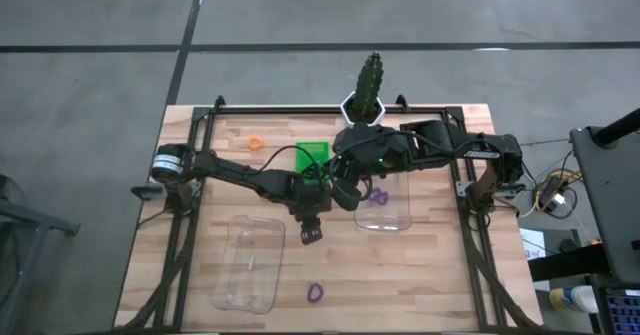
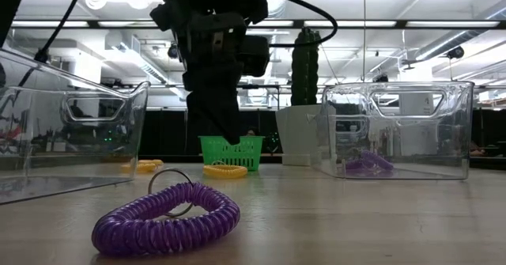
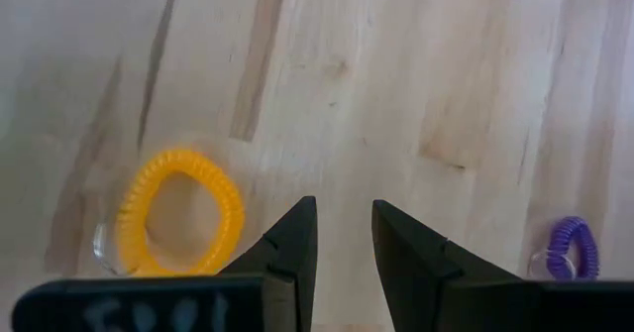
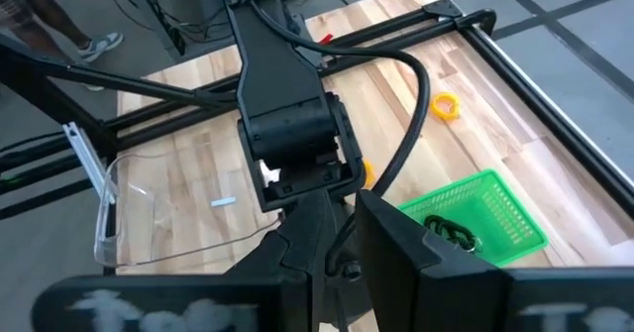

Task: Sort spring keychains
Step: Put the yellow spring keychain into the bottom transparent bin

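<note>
Left gripper (image 3: 342, 235) fingers a bit apart, holding nothing, orange ring (image 3: 178, 213) at its 9 o'clock | right gripper (image 4: 337, 235) fingers nearly together, over the table's middle

Blocked from above by both arms: the middle of the wooden table (image 1: 440, 265) between the green tray (image 1: 313, 153) and the clear box (image 1: 385, 200) near the right edge. Inside that box, only a purple blur, count of purple keychains (image 1: 378, 196) not readable. In the tray, dark coils (image 4: 451, 233), number unclear. Whole in frame: purple keychain (image 3: 573, 251).
</note>
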